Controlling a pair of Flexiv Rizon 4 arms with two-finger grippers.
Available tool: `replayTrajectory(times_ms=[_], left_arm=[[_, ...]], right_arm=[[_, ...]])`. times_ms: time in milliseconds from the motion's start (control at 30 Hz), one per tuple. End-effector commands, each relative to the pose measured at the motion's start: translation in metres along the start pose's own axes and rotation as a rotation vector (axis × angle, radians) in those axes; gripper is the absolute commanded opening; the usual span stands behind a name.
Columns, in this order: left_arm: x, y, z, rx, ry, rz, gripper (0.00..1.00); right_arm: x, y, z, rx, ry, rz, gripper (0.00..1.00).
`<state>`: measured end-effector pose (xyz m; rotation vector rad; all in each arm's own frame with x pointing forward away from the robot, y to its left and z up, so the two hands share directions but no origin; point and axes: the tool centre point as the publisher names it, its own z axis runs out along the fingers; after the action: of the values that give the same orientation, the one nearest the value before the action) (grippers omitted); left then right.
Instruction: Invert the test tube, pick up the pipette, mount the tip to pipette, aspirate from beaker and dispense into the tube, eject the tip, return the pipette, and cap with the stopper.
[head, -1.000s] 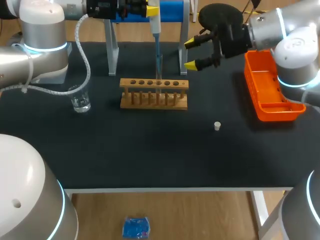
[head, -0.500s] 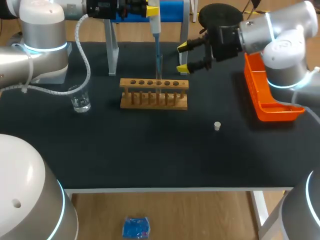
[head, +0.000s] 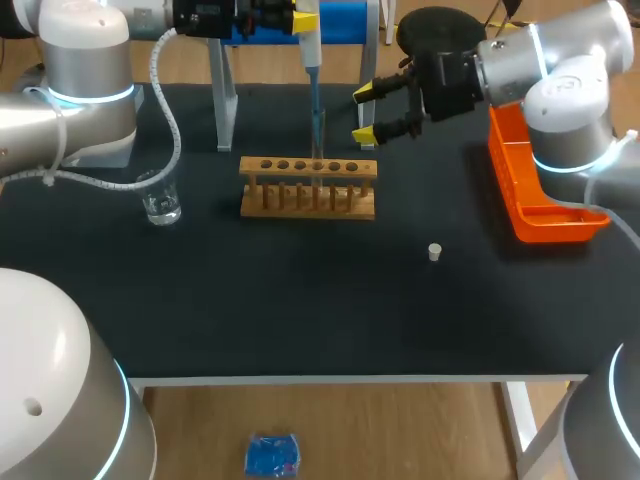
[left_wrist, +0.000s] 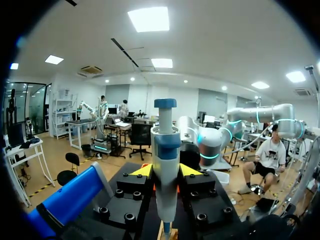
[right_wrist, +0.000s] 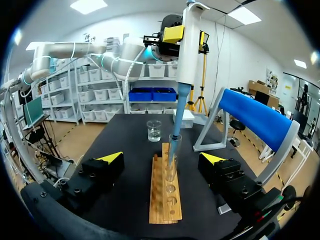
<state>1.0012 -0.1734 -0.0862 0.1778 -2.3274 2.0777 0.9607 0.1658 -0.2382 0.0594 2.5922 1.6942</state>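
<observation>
The left gripper (head: 300, 20) is closed on the pipette (head: 312, 60). Its yellow tips press on the pipette from two sides. The pipette stands straight up, high over the wooden rack (head: 308, 187). Its thin end points down into the test tube (head: 319, 148). The test tube stands upright in a hole near the middle of the rack.

In the left wrist view, the left gripper (left_wrist: 165, 171) shows a yellow tip on each side of the pipette (left_wrist: 165, 150).

The right gripper (head: 365, 113) is open and holds nothing. It hangs in the air behind the rack, near its right end. In the right wrist view, the right gripper (right_wrist: 161, 157) has its fingers wide apart, and the rack (right_wrist: 166, 200) lies on the desk between them and below. The pipette (right_wrist: 187, 45) and the test tube (right_wrist: 171, 150) are just ahead of it.

The beaker (head: 160, 197) stands on the desk (head: 300, 300) to the left of the rack, well apart from it. The small white stopper (head: 434, 252) sits alone on the desk, in front of the rack and to its right. An orange tray (head: 535, 165) lies at the right side of the desk. A stand with a blue bar (head: 350, 20) is behind the rack.
</observation>
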Motion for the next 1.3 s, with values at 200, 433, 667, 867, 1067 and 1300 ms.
replayTrajectory(times_ms=[200,433,667,867,1067,1300], left_arm=[[-0.0002,-0.0006,0.0001,-0.001,0.0,0.0,0.0],[-0.0002,-0.0006,0.0001,-0.001,0.0,0.0,0.0],[-0.0002,-0.0006,0.0001,-0.001,0.0,0.0,0.0],[-0.0002,-0.0006,0.0001,-0.001,0.0,0.0,0.0],[0.0032,-0.004,0.0005,0.003,-0.01,0.014,0.0],[0.0053,-0.0073,0.0011,0.002,-0.015,0.026,0.0]], right_arm=[[-0.0004,-0.0005,0.0004,0.0,0.0,-0.001,1.0],[-0.0004,-0.0005,0.0004,0.0,0.0,-0.001,1.0],[-0.0004,-0.0005,0.0004,0.0,0.0,-0.001,1.0],[-0.0004,-0.0005,0.0004,0.0,0.0,-0.001,1.0],[-0.0004,-0.0005,0.0004,0.0,0.0,-0.001,1.0],[-0.0004,-0.0005,0.0004,0.0,0.0,-0.001,1.0]])
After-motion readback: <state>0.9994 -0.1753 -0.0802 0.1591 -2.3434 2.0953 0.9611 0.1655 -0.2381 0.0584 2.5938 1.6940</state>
